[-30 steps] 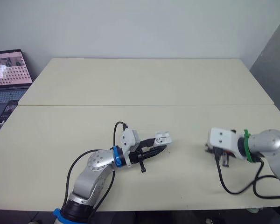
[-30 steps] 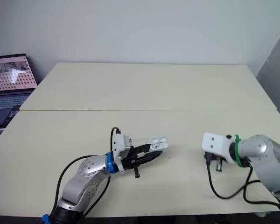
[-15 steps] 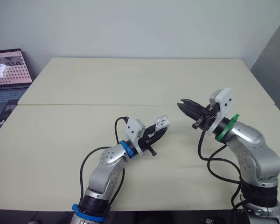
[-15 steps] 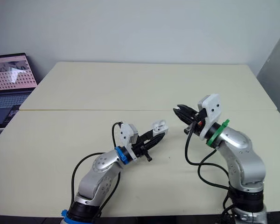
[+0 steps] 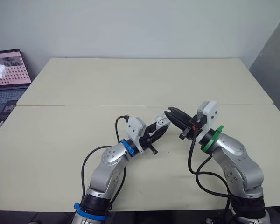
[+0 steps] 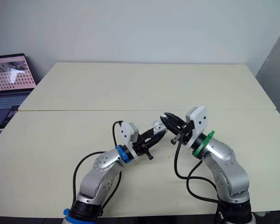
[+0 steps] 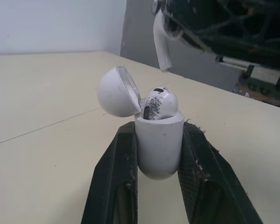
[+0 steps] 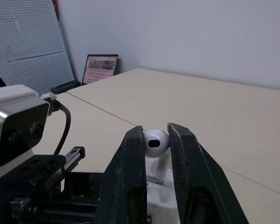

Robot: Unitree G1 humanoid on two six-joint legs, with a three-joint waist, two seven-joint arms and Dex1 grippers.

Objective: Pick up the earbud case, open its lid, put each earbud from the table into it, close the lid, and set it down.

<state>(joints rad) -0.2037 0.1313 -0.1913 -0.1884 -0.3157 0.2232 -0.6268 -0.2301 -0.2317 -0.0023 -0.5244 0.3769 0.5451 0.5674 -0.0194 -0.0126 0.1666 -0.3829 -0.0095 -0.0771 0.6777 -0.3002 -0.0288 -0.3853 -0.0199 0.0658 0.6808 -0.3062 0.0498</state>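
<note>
Where the two arms meet: just below the middle of the head-camera frame, over the near part of the table (image 5: 84, 84).
Left gripper (image 5: 161, 131): its two black fingers are squeezed in on the earbud case (image 7: 158, 140), one on each side, and they hold it up off the table.
Earbud case: white and standing upright between those fingers, near the middle of the frame in the head views.
Lid (image 7: 115, 91): open and tipped back on its hinge.
First earbud (image 7: 159, 101): sits in the case with its round head poking out of the top, and it has dark smudges on it.
Right gripper (image 5: 171, 113): its fingers are pinched close together with a small gap, and the second earbud (image 8: 155, 142) is stuck in that gap.
Second earbud: white, with its stem pointing down, held just above the open case and not touching it.
Laptop (image 5: 7, 70): at the left edge of the frame beside the table, with its screen on.
</note>
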